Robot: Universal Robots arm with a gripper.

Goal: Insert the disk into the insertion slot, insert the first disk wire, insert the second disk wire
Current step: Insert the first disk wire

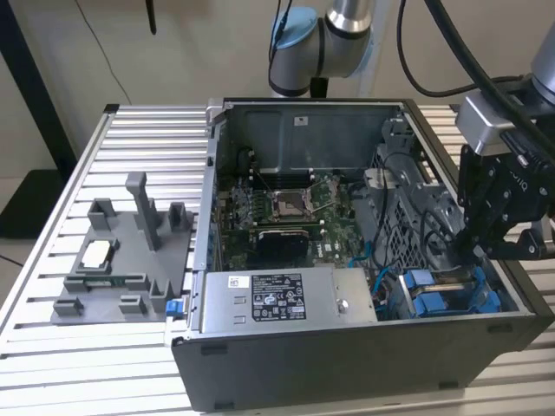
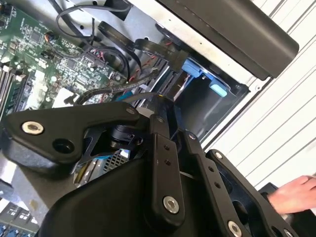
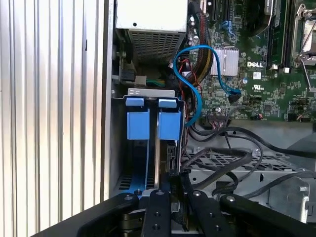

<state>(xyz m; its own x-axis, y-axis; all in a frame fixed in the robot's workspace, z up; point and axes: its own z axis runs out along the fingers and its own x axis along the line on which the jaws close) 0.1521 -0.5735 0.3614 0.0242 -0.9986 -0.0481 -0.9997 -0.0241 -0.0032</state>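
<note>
An open computer case (image 1: 347, 373) sits on a table (image 1: 130, 139) made of silver strips in the exterior view. The black end effector (image 1: 458, 251) reaches down into the case on the exterior view's right. It is just above the insertion slot (image 1: 460, 286) with its blue rails (image 1: 423, 293), at the front corner of the case. A grey tray (image 1: 130, 251) with posts lies on the table on the exterior view's left, well apart. In the second wrist view, the end effector (image 2: 155, 106) points toward the blue rails (image 2: 200, 69), and a person's hand (image 2: 296, 192) is off to the side of the case. In the first wrist view, the end effector (image 3: 170, 187) is at the open end of the insertion slot (image 3: 148, 123). Black wires (image 3: 222, 158) lie beside it, and a blue cable (image 3: 190, 84) loops by the green board (image 3: 261, 74). I cannot tell if the end effector is spread or pressed together.
</note>
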